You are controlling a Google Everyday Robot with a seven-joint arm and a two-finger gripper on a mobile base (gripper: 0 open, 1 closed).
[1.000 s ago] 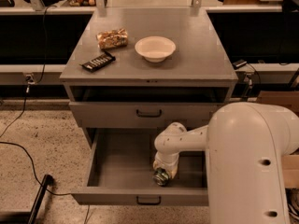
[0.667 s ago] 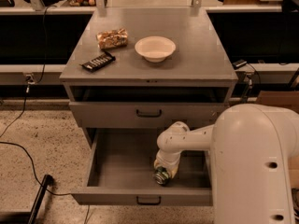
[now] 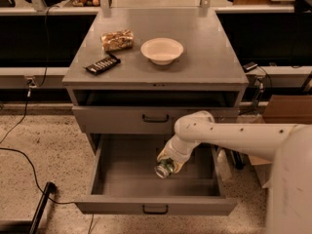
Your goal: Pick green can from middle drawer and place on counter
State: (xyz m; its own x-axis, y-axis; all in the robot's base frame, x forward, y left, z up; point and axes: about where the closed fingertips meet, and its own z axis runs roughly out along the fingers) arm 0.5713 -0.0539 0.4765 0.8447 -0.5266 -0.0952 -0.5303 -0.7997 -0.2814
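Note:
The green can [image 3: 164,168] is held on its side in my gripper [image 3: 169,164], its shiny end facing the camera. It hangs a little above the floor of the open middle drawer [image 3: 122,179]. The drawer is pulled out, with its dark handle at the front. My white arm reaches in from the right, and the gripper is shut on the can. The grey counter [image 3: 204,62] is the cabinet top above.
On the counter are a cream bowl [image 3: 162,50], a tan snack packet [image 3: 117,40] and a dark flat bar [image 3: 102,64]. The upper drawer front [image 3: 122,119] is closed. A cardboard box [image 3: 287,112] stands at the right, and a black cable [image 3: 29,165] lies on the floor at the left.
The gripper has risen with the green can, lifting it off the drawer floor. The arm's bulk has drawn back to the right.

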